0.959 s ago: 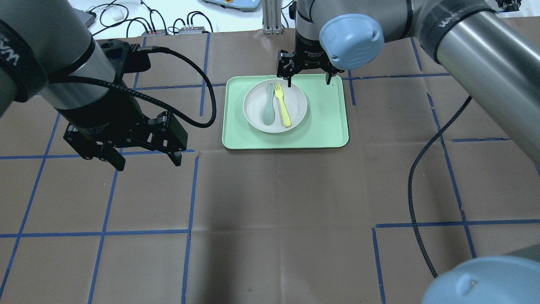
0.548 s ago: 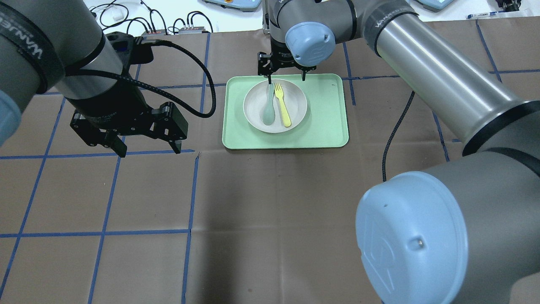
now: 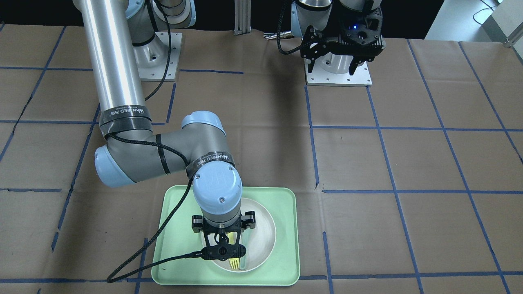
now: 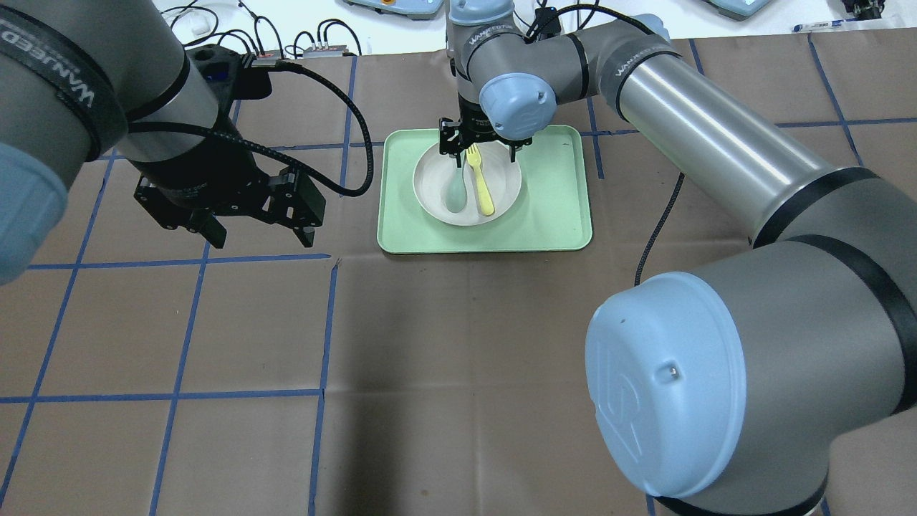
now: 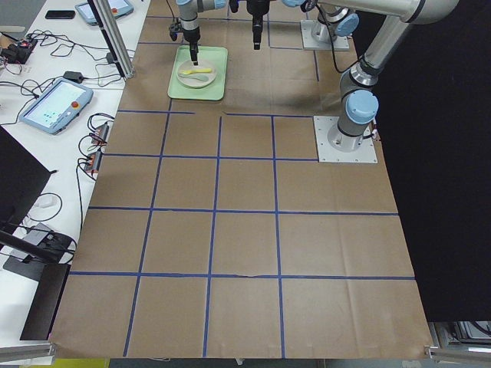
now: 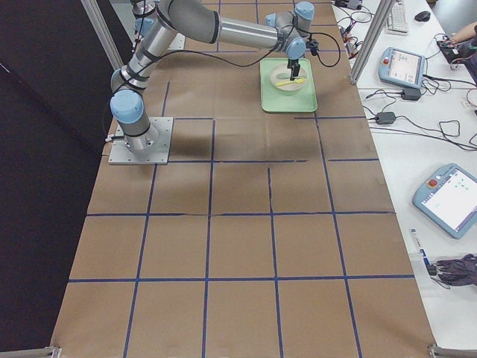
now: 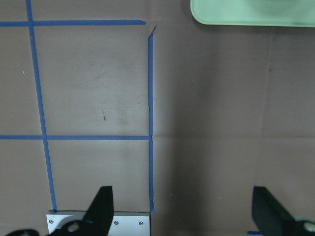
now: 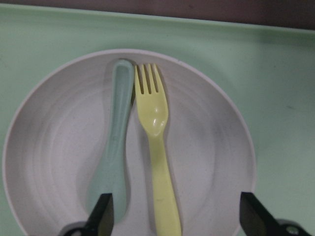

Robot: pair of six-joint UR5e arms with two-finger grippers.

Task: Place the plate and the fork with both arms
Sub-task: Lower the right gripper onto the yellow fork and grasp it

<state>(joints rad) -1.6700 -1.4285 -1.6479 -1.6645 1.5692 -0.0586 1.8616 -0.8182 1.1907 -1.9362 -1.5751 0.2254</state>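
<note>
- The plate [image 4: 503, 180] sits inside the mint-green tray [image 4: 559, 201], in the half of the tray farther from the robot's base and nearer its left side.
- The fork [image 8: 158, 147] lies flat in the plate with its tines toward the plate's far rim and its handle running back toward the robot.
- A teal-grey spoon [image 8: 114, 147] lies just beside the fork on its left. It is roughly parallel, with its bowl at the near end and its handle tip next to the tines.
- The right gripper [image 4: 482, 153] hangs over the far part of the plate, pointing down. Its fingers [image 8: 102, 216] are spread wide and hold nothing — fork and spoon both show between them in the wrist view.
- In that view one fingertip overlaps the spoon's bowl and the other stands near the plate's right rim. Whether either touches anything cannot be told.
- The left gripper [image 4: 261, 238] hovers over the brown paper table [image 4: 466, 358] to the left of the tray, well apart from it — fingers open and empty.
- The left wrist view shows bare paper with blue tape lines, and one corner of the tray at the top edge.
</note>
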